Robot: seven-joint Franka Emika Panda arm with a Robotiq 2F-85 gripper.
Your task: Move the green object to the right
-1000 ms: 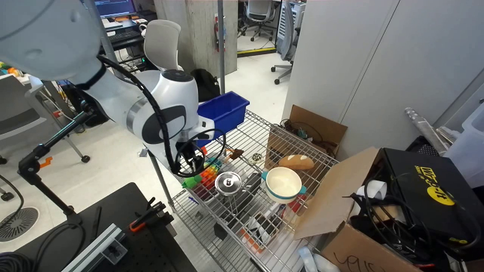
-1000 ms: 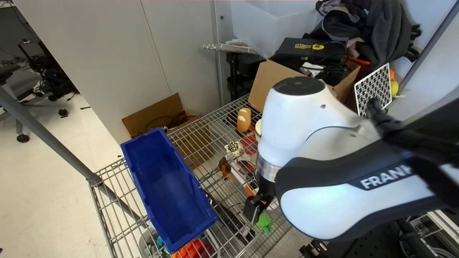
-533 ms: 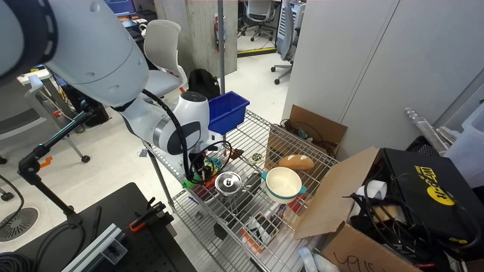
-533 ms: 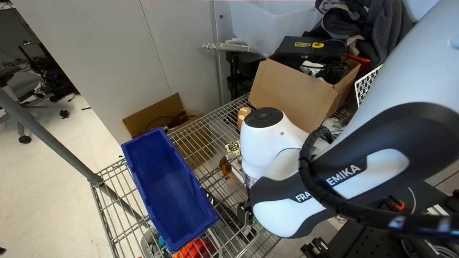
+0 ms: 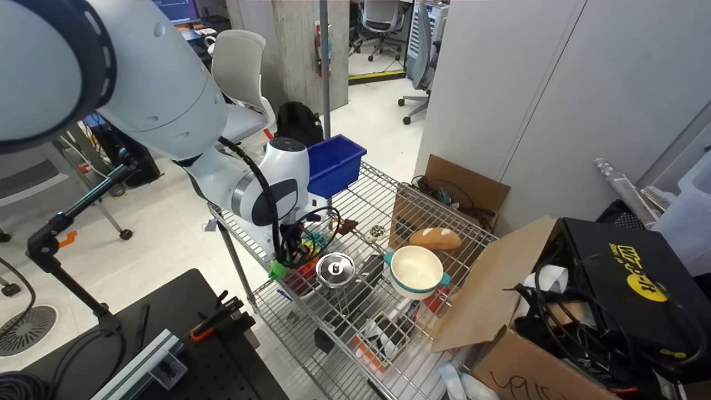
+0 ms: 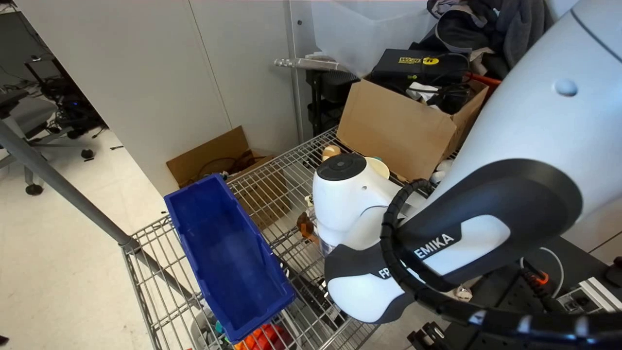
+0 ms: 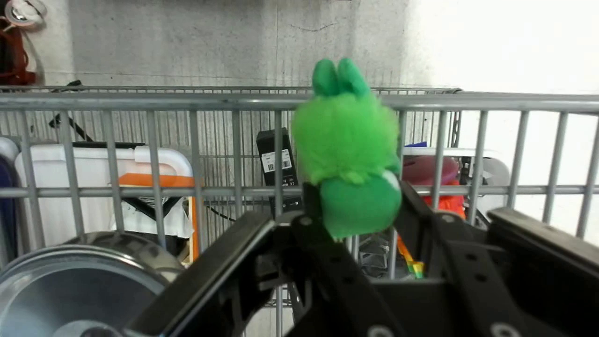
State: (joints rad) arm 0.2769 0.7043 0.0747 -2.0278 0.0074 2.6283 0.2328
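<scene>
The black 2-finger gripper [image 7: 361, 200] is clamping a bright green fuzzy toy [image 7: 346, 140], its jaws pressing in on both sides of the toy's darker green lower end. In the wrist view, 2 dark green, ear-like tips are pointing away from the gripper, and the toy is overlapping the edge rail of a silver metal wire shelf [image 7: 210, 101]. The views are leaving unclear whether the toy is touching the shelf. In an exterior view, the toy is showing at the shelf's edge; a round silver metal piece [image 5: 335, 269] is standing between it and a round cream bowl with teal handles [image 5: 416, 272]. In an exterior view, a white-and-black robot arm [image 6: 495, 194] is hiding the gripper and the toy, and a blue rectangular bin [image 6: 228, 257] is sitting at the shelf's end.
</scene>
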